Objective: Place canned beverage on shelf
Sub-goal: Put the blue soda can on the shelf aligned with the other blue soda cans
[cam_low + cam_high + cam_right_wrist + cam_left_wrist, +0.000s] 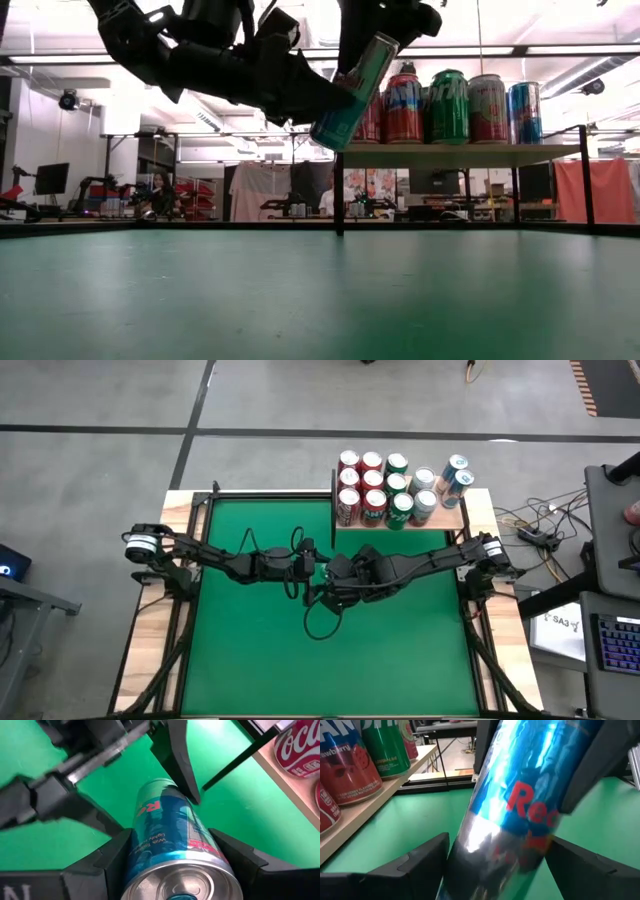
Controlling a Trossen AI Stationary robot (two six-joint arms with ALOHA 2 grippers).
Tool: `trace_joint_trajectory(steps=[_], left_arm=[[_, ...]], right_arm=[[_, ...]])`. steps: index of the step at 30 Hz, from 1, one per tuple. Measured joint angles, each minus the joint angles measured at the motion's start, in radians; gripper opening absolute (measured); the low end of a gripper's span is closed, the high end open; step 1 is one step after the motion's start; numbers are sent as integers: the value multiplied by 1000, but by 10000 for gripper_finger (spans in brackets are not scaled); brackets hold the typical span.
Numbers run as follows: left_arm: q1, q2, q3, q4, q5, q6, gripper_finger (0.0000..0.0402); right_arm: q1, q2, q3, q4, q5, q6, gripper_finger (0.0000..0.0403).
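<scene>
I see right gripper (172,852) clamped on can (172,845), slim blue-silver metal cylinder, tilted, mid-air over green felt table (260,650) centre. Left gripper (492,860) fingers spread wide, flanking can's other end. Light-wood shelf (450,520) far right, cans packed on it.

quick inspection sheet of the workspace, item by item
surface: green felt table, bare apart from the arms.
job's things: slim blue can tilted in the air; shelf at the table's far right corner, packed with red, green and blue cans.
clutter: nothing seen.
grippers: right gripper shut on the can; left gripper open, its fingers either side of the can.
cables: black cable loop under the arms; loose wires right of the table.
surroundings: workshop with benches; keyboard at right.
</scene>
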Motion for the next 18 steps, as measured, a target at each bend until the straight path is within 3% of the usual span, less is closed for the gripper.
trace_joint_trajectory(steps=[6, 12, 15, 18], left_arm=[[1, 13, 2, 28, 0, 3, 298], [-1, 14, 2, 31, -25, 30, 240], [-2, 14, 2, 30, -32, 37, 234], [-2, 14, 2, 41, -38, 12, 233]], right_arm=[[-13, 1, 2, 32, -15, -23, 221], [-17, 1, 2, 40, -18, -74, 221], [-17, 1, 2, 43, -19, -85, 222], [-17, 0, 5, 55, 12, -91, 272]])
